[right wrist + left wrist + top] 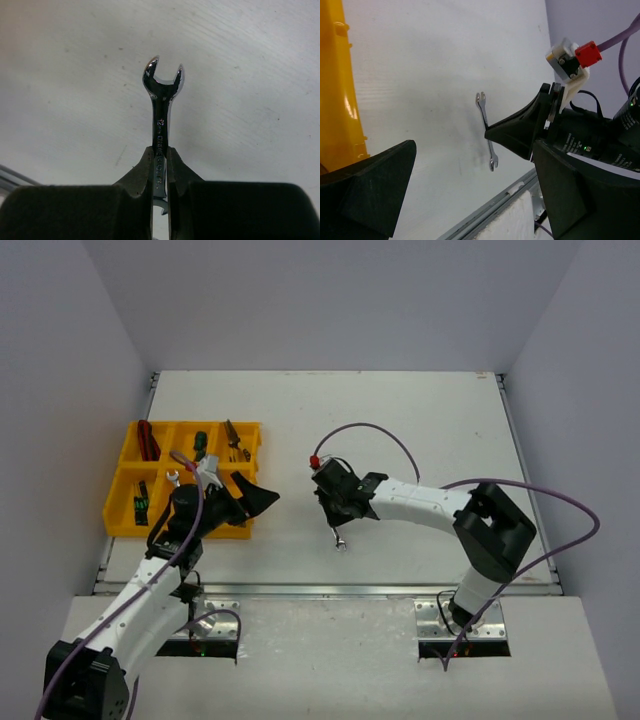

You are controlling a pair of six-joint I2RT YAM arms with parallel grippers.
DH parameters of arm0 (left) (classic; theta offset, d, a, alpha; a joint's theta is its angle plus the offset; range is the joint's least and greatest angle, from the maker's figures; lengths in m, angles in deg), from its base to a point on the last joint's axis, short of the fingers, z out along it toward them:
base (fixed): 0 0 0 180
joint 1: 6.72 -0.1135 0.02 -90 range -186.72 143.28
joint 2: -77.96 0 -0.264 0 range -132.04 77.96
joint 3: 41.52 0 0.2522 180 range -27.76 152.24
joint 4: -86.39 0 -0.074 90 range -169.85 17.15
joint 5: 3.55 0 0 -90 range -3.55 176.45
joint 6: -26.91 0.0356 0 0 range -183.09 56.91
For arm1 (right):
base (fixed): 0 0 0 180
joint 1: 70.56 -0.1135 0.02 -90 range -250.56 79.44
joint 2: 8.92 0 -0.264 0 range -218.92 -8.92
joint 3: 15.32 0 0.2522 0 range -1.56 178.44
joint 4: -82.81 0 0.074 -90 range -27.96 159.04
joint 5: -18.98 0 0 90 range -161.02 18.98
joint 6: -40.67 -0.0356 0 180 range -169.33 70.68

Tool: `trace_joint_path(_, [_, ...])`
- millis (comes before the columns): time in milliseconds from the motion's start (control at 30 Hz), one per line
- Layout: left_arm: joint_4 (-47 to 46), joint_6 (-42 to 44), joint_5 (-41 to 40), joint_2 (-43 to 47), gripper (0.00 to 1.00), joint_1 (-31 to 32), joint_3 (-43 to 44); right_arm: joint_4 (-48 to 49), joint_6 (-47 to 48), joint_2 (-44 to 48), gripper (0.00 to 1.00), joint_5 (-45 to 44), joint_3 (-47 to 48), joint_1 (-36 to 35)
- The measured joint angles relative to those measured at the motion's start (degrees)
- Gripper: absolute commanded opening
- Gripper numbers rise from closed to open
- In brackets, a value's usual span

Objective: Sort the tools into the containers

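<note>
My right gripper [338, 512] is shut on a silver wrench [341, 539] at mid-table. In the right wrist view the wrench [161, 100] is clamped on its shank between my fingers [137, 172], open end pointing away, and the right gripper [160, 167] is just above the white table. The left wrist view shows the same wrench [486, 131] hanging from the right gripper. My left gripper [250, 500] is open and empty at the right edge of the yellow tray [122, 490]; its jaws stand wide apart [475, 200]. The tray holds a red-handled tool [147, 438], a screwdriver [199, 445] and pliers [235, 443].
A green-black tool [141, 504] lies in the tray's near-left compartment. My left arm hides the near-middle and near-right compartments. The tray's yellow wall [337, 90] is at the left of the left wrist view. A metal rail [330, 589] edges the table front.
</note>
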Motion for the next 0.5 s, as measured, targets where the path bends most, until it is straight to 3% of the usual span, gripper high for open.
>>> trace_joint_path(200, [-9.4, -5.6, 1.6, -1.3, 0.98, 0.9, -4.4, 2.1, 1.6, 5.0, 0.0, 0.8, -0.7, -2.7])
trace_joint_path(500, [-20.7, -12.1, -2.1, -7.2, 0.92, 9.3, -5.6, 3.3, 3.2, 10.8, 0.0, 1.4, -0.4, -7.6])
